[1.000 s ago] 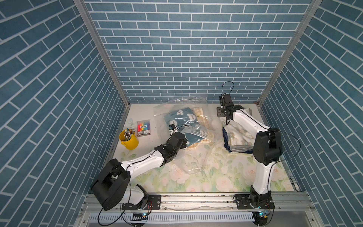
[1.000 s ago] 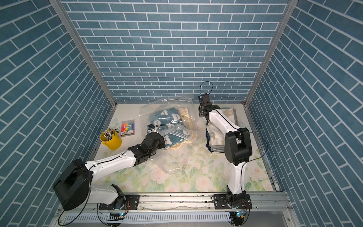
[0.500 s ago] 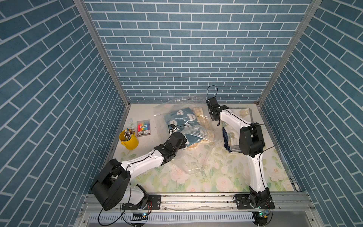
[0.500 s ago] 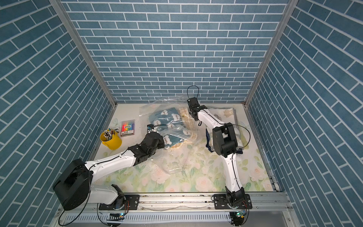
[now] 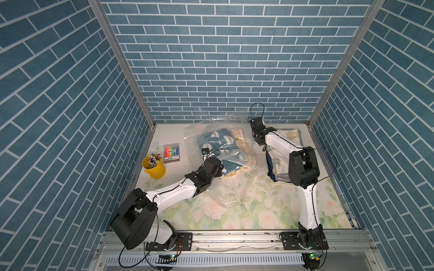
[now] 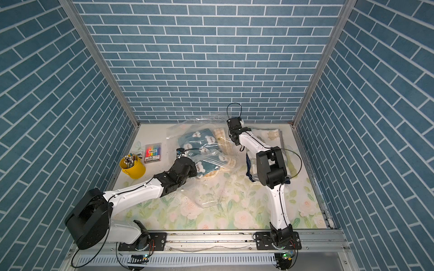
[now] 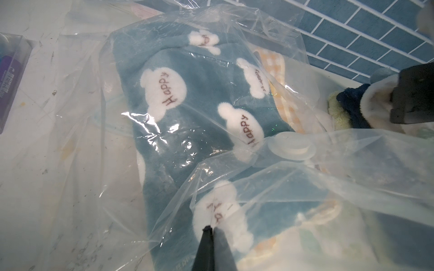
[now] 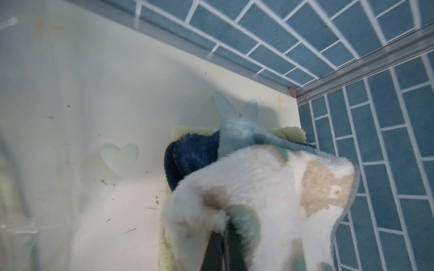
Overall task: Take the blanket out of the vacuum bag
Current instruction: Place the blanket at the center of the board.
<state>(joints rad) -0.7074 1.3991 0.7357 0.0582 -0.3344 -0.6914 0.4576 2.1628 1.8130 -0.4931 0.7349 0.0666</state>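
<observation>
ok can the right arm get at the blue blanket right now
Probably not yet: the right tool is shut on the white plush blanket, and the blue blanket lies under the plastic of the vacuum bag, which the left tool pinches.

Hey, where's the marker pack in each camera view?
Top views: marker pack between the yellow cup and the bag.
Left wrist: marker pack cut off at the frame edge, beside the bag.
Right wrist: not in it.
Shared landmark: the bag.
</observation>
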